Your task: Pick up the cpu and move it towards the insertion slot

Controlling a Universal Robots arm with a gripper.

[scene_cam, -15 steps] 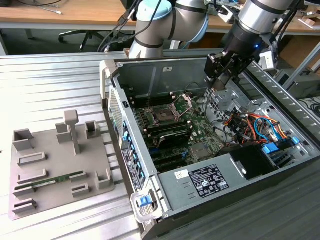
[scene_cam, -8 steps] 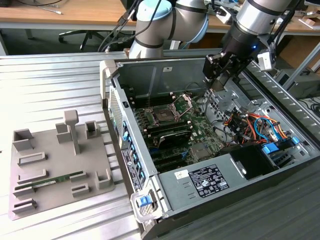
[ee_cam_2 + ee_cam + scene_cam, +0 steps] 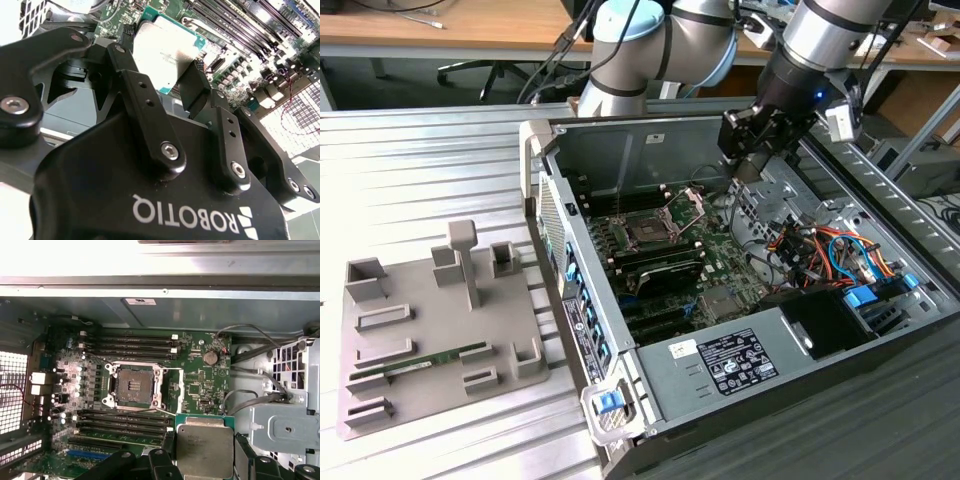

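The cpu [image 3: 205, 450] sits pinched between the gripper's [image 3: 167, 75] closed fingers [image 3: 192, 85], silvery lid facing the wrist cameras, its print too faint to read. It hangs above the motherboard [image 3: 200, 375], beside the open insertion slot [image 3: 134, 386] inside the computer case [image 3: 620, 330].

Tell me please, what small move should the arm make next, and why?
Probably a short sideways carry toward the insertion slot, keeping height. The pincer is shut on the cpu, held above the motherboard inside the computer case. In the first wrist view the slot lies open and empty, its bracket lifted, and the cpu is still offset from it, so lowering now would miss it.
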